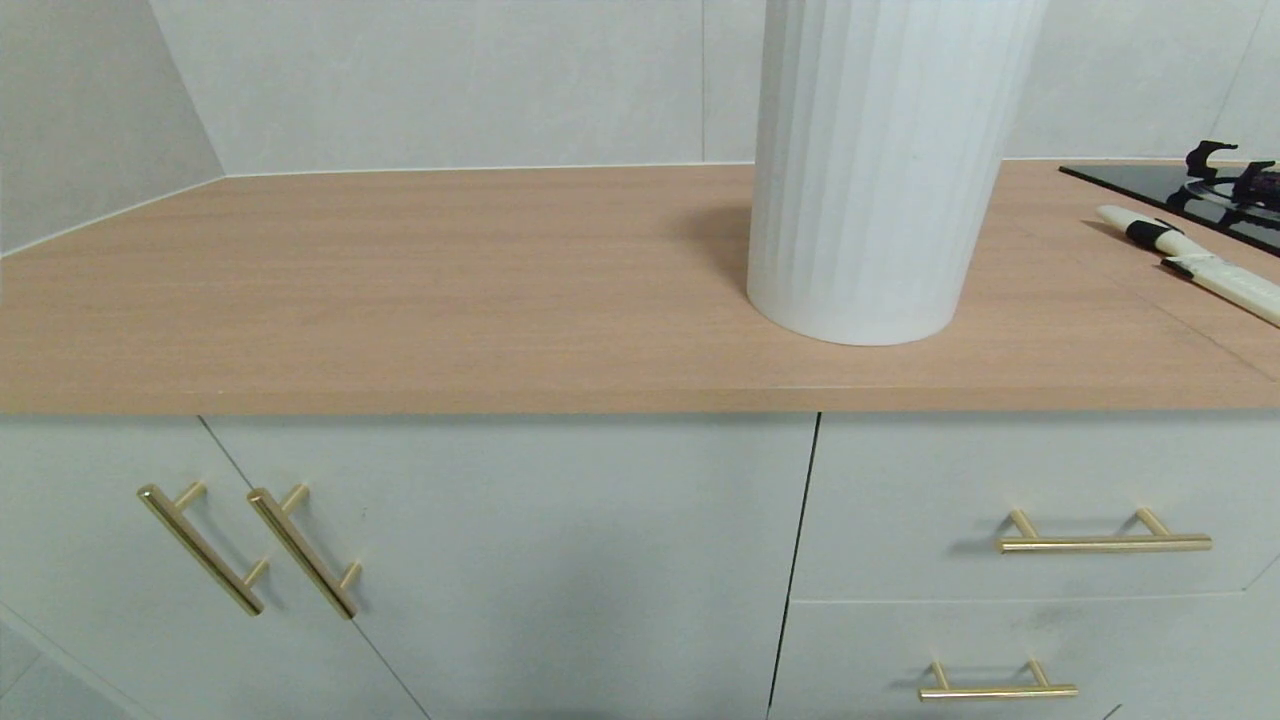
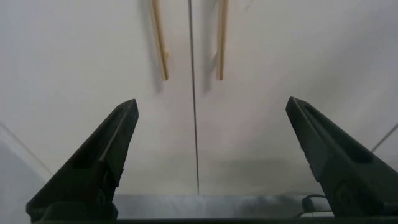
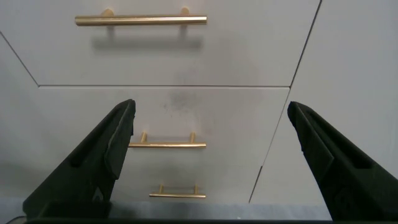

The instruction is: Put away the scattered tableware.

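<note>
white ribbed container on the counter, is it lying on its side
No, the white ribbed container stands upright on the wooden counter.

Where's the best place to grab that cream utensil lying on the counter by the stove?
Take the cream utensil near its black bands, coming straight down from above. It lies flat and slanted on the counter, so close across its narrow width. Its far end runs past the picture's edge.

The right gripper (image 3: 210, 104), jaws spread wide, faces white drawers (image 3: 186, 59) with gold handles (image 3: 141, 20).
</note>
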`<state>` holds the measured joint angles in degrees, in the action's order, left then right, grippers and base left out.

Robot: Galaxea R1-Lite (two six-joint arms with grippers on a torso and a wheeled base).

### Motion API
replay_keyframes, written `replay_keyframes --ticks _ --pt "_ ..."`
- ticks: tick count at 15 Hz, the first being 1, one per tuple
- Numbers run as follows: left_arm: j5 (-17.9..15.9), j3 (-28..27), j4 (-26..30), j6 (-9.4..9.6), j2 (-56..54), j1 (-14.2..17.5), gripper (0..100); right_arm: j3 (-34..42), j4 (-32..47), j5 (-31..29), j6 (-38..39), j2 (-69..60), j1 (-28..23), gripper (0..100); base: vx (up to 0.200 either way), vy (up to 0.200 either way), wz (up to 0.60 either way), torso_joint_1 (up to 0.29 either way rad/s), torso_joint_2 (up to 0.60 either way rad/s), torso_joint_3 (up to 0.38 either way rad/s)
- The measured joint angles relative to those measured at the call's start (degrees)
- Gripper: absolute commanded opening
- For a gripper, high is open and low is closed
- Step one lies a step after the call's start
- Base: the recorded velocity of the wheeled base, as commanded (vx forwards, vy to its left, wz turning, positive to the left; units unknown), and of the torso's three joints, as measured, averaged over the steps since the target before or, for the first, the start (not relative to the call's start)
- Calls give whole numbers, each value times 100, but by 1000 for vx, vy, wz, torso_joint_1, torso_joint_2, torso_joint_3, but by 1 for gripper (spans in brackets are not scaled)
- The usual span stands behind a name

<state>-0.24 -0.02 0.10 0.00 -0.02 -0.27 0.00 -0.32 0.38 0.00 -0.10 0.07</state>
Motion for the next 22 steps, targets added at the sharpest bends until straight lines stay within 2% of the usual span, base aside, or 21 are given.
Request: replay_keyframes --ticks 2,9,22 --pt "-2 2 0 0 0 0 100 0 -1 0 0 0 -2 100 0 0 0 0 0 0" --pt "-2 0 1 0 0 5 100 0 0 0 0 2 2 100 0 -200 0 2 2 3" --pt "0 2 0 0 0 0 100 0 -1 -5 0 2 -2 100 0 0 0 0 0 0"
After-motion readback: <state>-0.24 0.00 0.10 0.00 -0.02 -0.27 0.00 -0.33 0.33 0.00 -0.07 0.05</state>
